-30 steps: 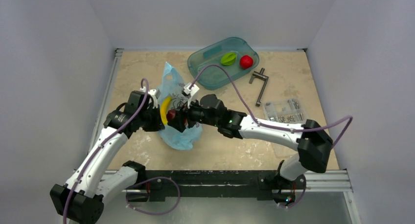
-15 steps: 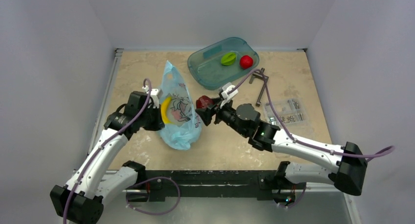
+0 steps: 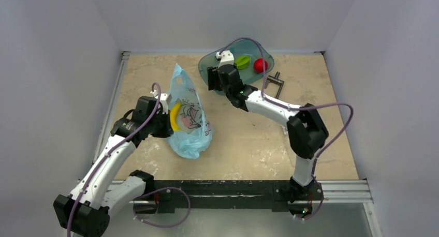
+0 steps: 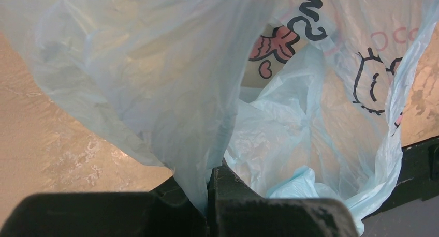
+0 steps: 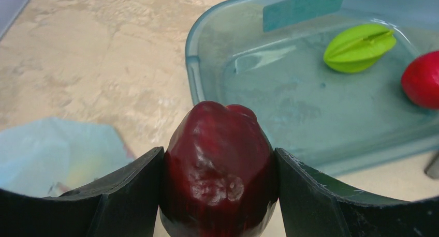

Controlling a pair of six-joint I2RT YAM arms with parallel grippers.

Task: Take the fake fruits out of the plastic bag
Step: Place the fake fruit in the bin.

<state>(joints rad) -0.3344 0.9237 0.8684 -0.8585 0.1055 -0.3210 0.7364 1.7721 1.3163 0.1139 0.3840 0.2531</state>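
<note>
Clamping maroon fruit point(image 5: 220, 159) in my right tool point(image 5: 218, 169), near tray point(image 5: 310, 118), my left tool point(image 4: 208, 193) pinching plastic bag point(image 4: 155, 66).

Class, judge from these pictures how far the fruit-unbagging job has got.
Done: the maroon fruit is out of the plastic bag. In hand: the right hand grips it by the rim of the teal tray, not yet released. Left: the banana, in the bag whose edge the left hand pinches.

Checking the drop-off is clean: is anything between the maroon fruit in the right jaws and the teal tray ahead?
Nothing visible. The maroon fruit is by the near rim of the teal tray, whose near floor is bare; the green fruit and red fruit lie at its far side.
</note>
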